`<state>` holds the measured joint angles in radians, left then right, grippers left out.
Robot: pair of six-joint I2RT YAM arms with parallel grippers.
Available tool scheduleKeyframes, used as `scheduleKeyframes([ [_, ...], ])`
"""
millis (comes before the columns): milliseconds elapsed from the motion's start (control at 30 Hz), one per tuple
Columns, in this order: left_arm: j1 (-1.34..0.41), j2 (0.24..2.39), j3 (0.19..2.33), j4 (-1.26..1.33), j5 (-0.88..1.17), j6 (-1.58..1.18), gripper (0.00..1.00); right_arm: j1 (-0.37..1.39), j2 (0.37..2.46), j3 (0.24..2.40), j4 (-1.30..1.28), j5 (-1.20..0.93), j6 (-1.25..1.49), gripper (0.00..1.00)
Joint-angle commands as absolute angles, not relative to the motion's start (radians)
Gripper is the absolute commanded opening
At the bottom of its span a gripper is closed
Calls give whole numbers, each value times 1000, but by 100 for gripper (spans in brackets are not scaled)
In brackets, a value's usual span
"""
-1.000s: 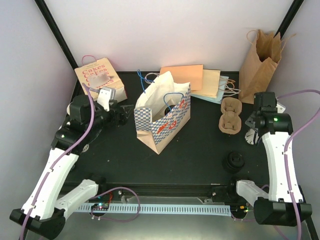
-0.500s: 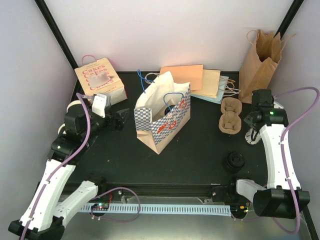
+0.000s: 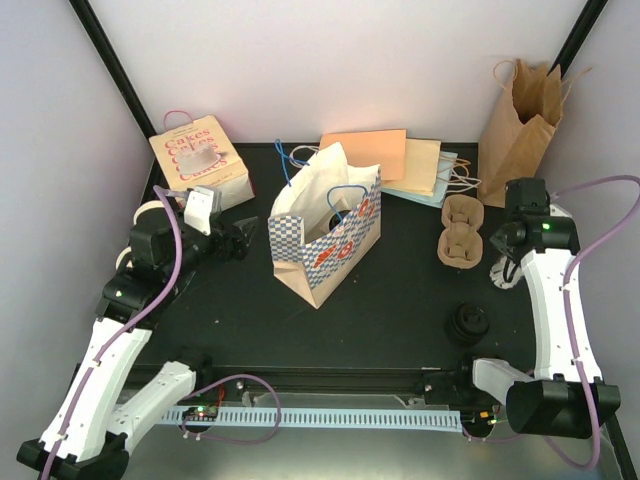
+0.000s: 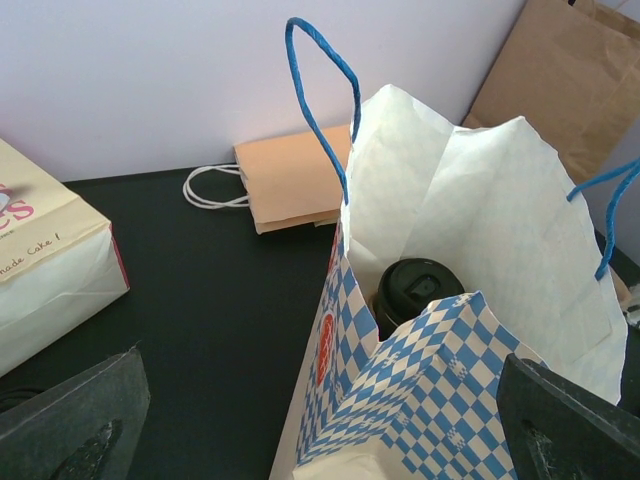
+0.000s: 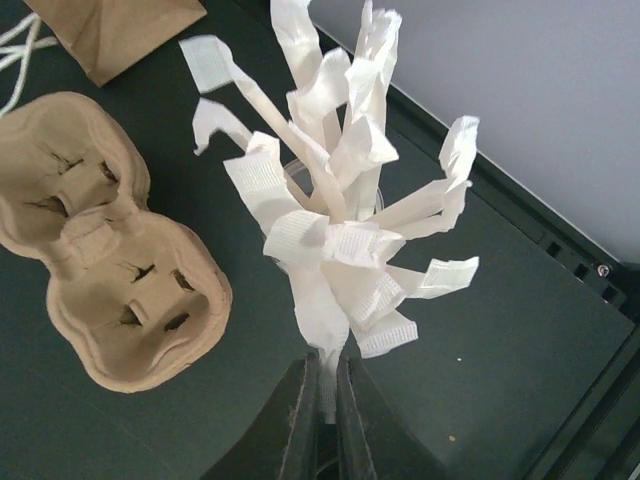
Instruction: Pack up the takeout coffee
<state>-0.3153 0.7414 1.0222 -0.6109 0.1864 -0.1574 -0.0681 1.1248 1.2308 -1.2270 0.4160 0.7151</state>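
One takeout coffee cup with a black lid [image 4: 417, 288] stands inside the blue-and-white checkered paper bag [image 3: 325, 240], whose mouth gapes open. My left gripper [image 3: 243, 238] hovers just left of that bag, open, with nothing between its fingers [image 4: 70, 425]. At the table's right side my right gripper [image 5: 326, 358] is shut on one white paper-wrapped stick [image 5: 322, 300]. That stick belongs to a splayed bunch [image 5: 340, 190] standing in a clear cup. Black lids [image 3: 468, 322] sit stacked near the front right.
A brown pulp cup carrier [image 3: 461, 231] lies left of the right gripper. A tall brown paper bag [image 3: 520, 120] stands at the back right. Flat orange and tan bags [image 3: 385, 158] lie behind the checkered bag, and a "Cakes" box [image 3: 200, 155] sits back left.
My right gripper has closed on the white wrapped stick. The left arm drew back a little from the checkered bag and opened slightly wider, then held still.
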Motion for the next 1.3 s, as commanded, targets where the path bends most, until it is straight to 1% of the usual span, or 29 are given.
scheduleKeyframes([
  [0,-313,747,1030,-589,177,-147,98,-74,1116,1317,-1294,430,735,10],
  [433,-313,763,1031,-604,181,-163,98,-75,1126,1521,-1425,393,757,8],
  [533,-313,760,1032,-605,183,-164,98,-75,1132,1587,-1474,387,767,5],
  [667,-312,762,1032,-604,188,-166,99,-74,1129,1665,-1519,358,762,5],
  [900,-313,764,1030,-598,203,-177,99,-74,1085,1724,-1518,309,753,3],
  [1267,-313,755,1022,-590,210,-182,99,-74,1062,1872,-1506,154,697,1],
])
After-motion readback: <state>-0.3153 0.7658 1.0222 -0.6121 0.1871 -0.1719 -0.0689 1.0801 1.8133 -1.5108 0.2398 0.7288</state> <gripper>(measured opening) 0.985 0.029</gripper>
